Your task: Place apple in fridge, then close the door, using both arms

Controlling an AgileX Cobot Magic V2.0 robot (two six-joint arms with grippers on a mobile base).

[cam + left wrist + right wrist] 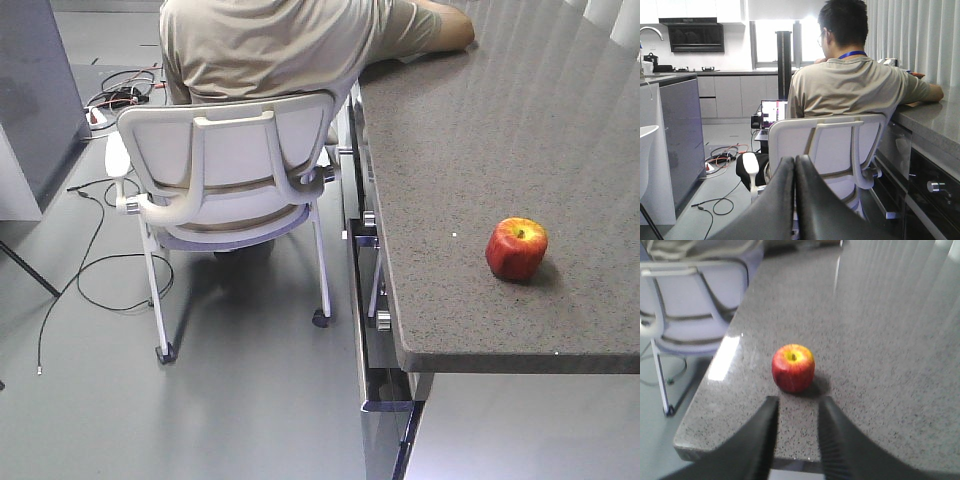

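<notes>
The red apple (517, 248) with a yellow-orange top stands on the speckled grey counter (480, 140), near its front edge. In the right wrist view the apple (793, 367) lies just beyond my right gripper (798, 402), which is open with nothing between its fingers. My left gripper (794, 162) is shut and empty, held in the air facing a seated person's chair. The fridge and its door are out of view. Neither arm shows in the front view.
A person in a beige shirt (270, 45) sits on a white chair (230, 170) left of the counter. Cables (90, 270) trail over the grey floor. Drawer fronts with knobs (375, 320) run under the counter edge. A dark grey panel (682, 135) stands at left.
</notes>
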